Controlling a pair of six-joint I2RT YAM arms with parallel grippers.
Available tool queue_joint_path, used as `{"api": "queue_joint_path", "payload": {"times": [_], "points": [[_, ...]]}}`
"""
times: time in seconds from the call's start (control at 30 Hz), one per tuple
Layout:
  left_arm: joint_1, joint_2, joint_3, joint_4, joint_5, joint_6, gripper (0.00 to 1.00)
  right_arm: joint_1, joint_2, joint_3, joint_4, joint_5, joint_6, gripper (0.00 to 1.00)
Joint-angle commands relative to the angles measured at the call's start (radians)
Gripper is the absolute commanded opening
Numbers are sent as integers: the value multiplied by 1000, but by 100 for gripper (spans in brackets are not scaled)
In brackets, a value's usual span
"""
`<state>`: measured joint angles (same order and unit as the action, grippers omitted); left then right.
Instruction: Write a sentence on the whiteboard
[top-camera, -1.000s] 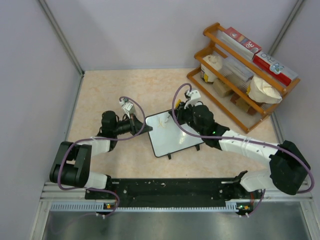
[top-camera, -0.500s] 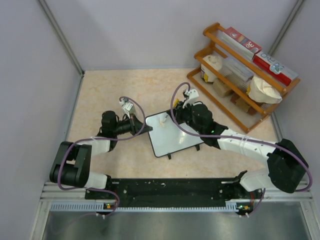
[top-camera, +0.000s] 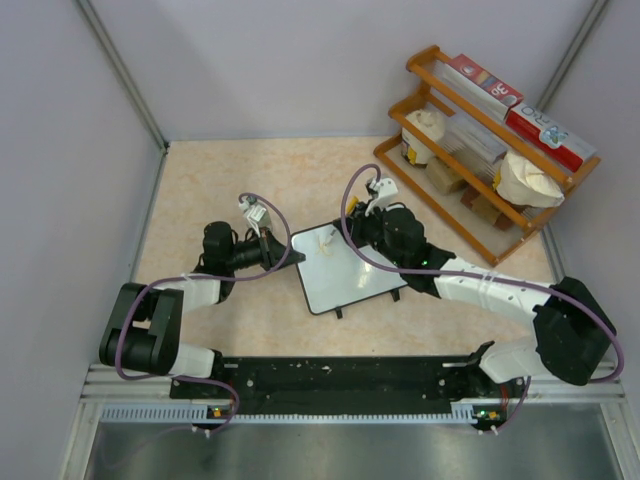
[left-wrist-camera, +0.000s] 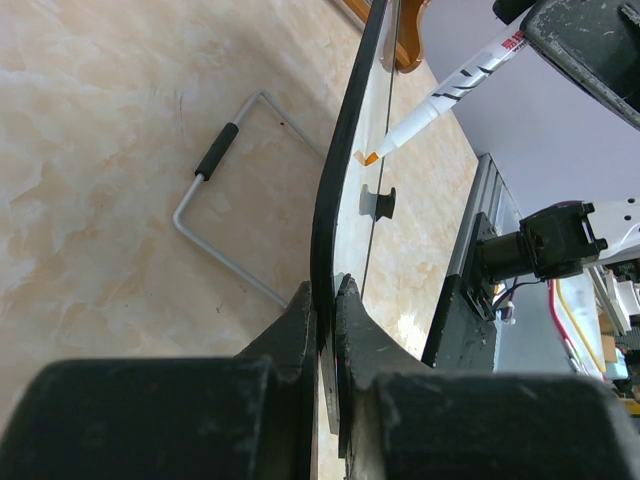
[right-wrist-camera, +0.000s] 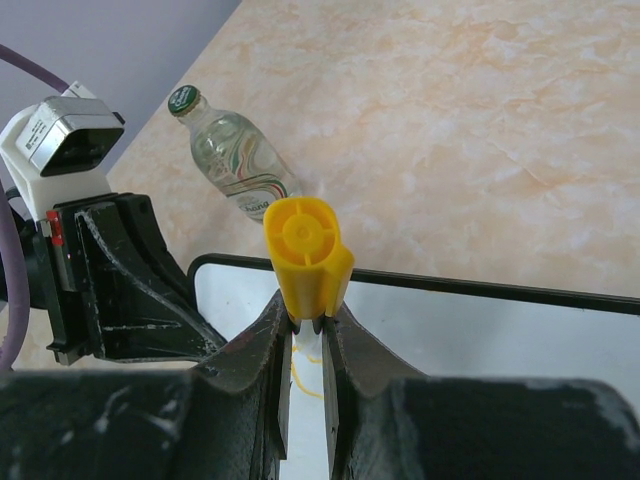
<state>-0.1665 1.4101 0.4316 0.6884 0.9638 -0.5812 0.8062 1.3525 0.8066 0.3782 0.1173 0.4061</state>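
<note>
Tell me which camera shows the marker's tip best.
Left wrist: the marker appears side-on, its orange tip close to the whiteboard face. Right wrist shows only its yellow rear end clamped in the right gripper, tip hidden. Top external shows it too small to judge.

Beige, marbled with paler veins, all over the bench top (top-camera: 230, 180). Glossy white on the whiteboard (top-camera: 345, 268), edged with a thin black frame; faint orange strokes for the sentence (right-wrist-camera: 298, 378), toward the far edge of the bench. White on the marker (left-wrist-camera: 455, 85) barrel, with black stripes and a touch of red; orange at the tip, yellow at the butt end. Matt black on the left gripper (left-wrist-camera: 325, 295) and the right gripper (right-wrist-camera: 305, 320). Clear glass, green cap and green-and-red swirled label for the bottle (right-wrist-camera: 235, 165). Orange-brown wood for the rack (top-camera: 424, 57) at the far right corner. Purple on the cable (right-wrist-camera: 25, 62).
</note>
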Motion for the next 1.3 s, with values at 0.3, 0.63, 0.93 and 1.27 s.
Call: {"api": "queue_joint_path", "payload": {"times": [0.3,0.63,0.93,1.27], "points": [[1,10,15,16,-66,92,0,-10,-26,-18,-7,50,-9,0],[1,9,15,14,-66,92,0,-10,-61,-70,-10,55,-6,0],[1,-2,16,-1,-83,98,2,-22,-140,-49,-22,1,26,0],[1,-161,27,-213,-203,198,60,-29,-318,-76,-87,-31,45,0]]}}
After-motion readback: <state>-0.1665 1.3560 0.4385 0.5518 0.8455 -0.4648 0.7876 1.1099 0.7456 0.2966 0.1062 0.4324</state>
